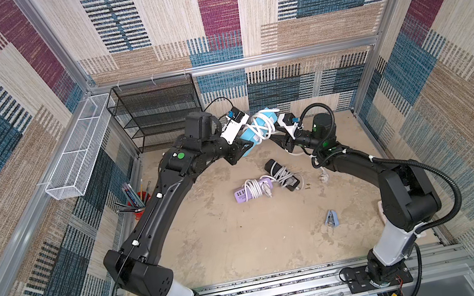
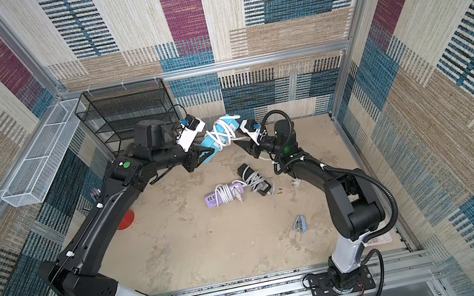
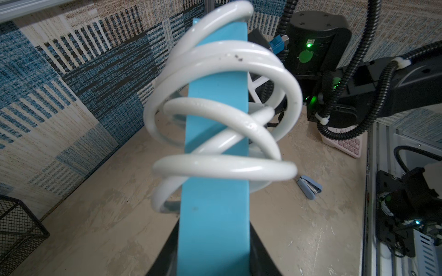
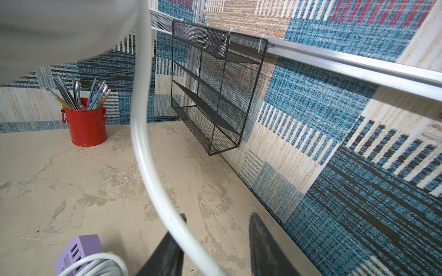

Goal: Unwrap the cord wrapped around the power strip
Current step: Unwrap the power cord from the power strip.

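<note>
A blue power strip (image 1: 248,142) (image 2: 208,153) is held up in the air above the back of the table, with my left gripper (image 1: 242,150) (image 2: 199,156) shut on its lower end. In the left wrist view the strip (image 3: 215,215) rises from between the jaws. A thick white cord (image 1: 261,126) (image 2: 220,134) (image 3: 222,167) loops loosely around it in several crossing turns. My right gripper (image 1: 275,138) (image 2: 241,144) (image 4: 217,219) sits just right of the strip with its jaws apart. One strand of the cord (image 4: 143,153) runs down across its left finger into the gap.
A purple power strip (image 1: 252,190) and a black one (image 1: 282,173), both cord-wrapped, lie mid-table. A blue stapler (image 1: 330,218) lies front right, and a red pen cup (image 4: 87,126) stands at the left. A black mesh shelf (image 1: 158,113) and a white wire basket (image 1: 77,156) hang on the walls.
</note>
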